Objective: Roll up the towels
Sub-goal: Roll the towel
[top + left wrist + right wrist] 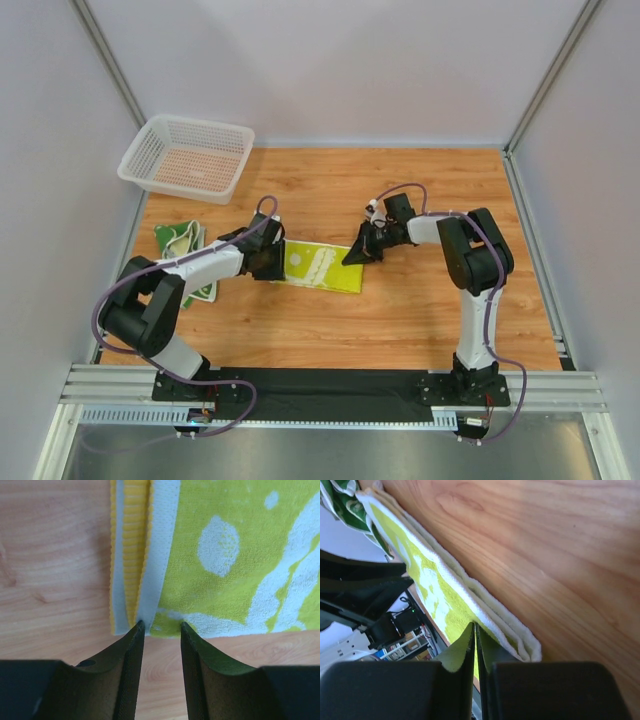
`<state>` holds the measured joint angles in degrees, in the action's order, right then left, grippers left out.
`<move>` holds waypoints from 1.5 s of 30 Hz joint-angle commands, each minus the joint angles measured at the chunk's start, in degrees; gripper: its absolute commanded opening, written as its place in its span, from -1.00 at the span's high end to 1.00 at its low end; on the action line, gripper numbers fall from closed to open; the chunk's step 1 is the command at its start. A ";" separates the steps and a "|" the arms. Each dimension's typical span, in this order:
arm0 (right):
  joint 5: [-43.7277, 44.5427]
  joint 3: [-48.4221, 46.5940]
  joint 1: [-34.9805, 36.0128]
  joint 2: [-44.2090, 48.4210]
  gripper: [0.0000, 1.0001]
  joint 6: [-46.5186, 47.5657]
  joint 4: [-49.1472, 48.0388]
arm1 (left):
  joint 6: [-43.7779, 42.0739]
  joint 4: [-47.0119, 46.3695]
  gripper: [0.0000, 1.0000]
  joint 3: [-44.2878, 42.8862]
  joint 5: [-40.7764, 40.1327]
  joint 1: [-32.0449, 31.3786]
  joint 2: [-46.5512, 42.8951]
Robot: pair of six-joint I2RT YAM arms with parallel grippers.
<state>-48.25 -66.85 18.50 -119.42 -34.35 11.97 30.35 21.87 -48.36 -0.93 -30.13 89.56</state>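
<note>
Item: yellow-green towel (320,265), folded flat, mid-tabletop (420,310).
Handling: I'd take one end squarely and turn it over evenly, keeping the edges aligned for a tight roll.
Left claw (161,626): jaws apart, tips at a corner of the towel's left end.
Right claw (474,627): clenched at the towel's right end; whether it pinches a layer, cannot tell.

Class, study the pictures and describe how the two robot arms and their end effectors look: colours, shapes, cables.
Both the left arm and right arm have white link shells with black joint housings. A purple cable loops along each. The left end effector and right end effector each carry two dark, wedge-shaped fingers tapering to narrow tips.
</note>
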 commanded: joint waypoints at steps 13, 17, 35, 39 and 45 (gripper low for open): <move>-0.88 9.11 -0.31 2.86 0.87 -2.13 -8.54 | -3.90 -0.96 0.14 -4.54 -0.21 3.15 3.87; -1.50 6.30 -0.13 7.25 0.72 -2.48 -5.65 | -4.07 3.26 0.13 -9.46 -1.97 2.36 2.55; 44.02 9.01 -1.80 50.84 -0.51 1.22 23.71 | -3.64 22.08 -0.43 -30.04 -26.05 -25.32 -0.97; 47.88 11.56 -2.95 58.32 -0.47 -0.01 28.45 | -0.65 21.73 -0.46 -33.28 -25.79 -32.08 4.47; 52.64 14.55 -3.30 70.36 -0.50 -0.81 32.58 | 3.48 24.45 -0.39 -39.70 -26.32 -38.24 16.43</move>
<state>-0.97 -52.45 15.42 -53.67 -34.26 40.56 30.46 43.29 -85.03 -25.93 -66.19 102.61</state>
